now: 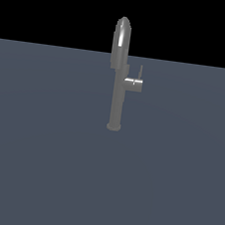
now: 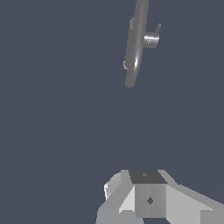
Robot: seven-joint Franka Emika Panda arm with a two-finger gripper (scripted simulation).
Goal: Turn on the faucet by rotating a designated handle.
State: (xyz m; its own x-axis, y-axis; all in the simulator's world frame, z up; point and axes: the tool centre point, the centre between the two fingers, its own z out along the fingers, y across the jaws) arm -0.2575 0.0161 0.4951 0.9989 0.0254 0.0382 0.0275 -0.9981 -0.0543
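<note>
The faucet [image 1: 118, 92] is a slim grey column on a small round base, topped by a shiny arched spout. Its handle [image 1: 134, 82] is a short stub on the side of the column toward the exterior view's right, with a thin lever standing upright at its end. The wrist view looks down on the faucet [image 2: 135, 43] and the handle [image 2: 151, 40] from well away. My gripper [image 2: 147, 176] shows only in the wrist view, far from the faucet, its fingers pressed together with nothing between them. The arm does not appear in the exterior view.
The faucet stands on a flat blue-grey floor [image 1: 39, 150] that fills the lower part of the exterior view. Behind it is plain black background. No other object is in sight.
</note>
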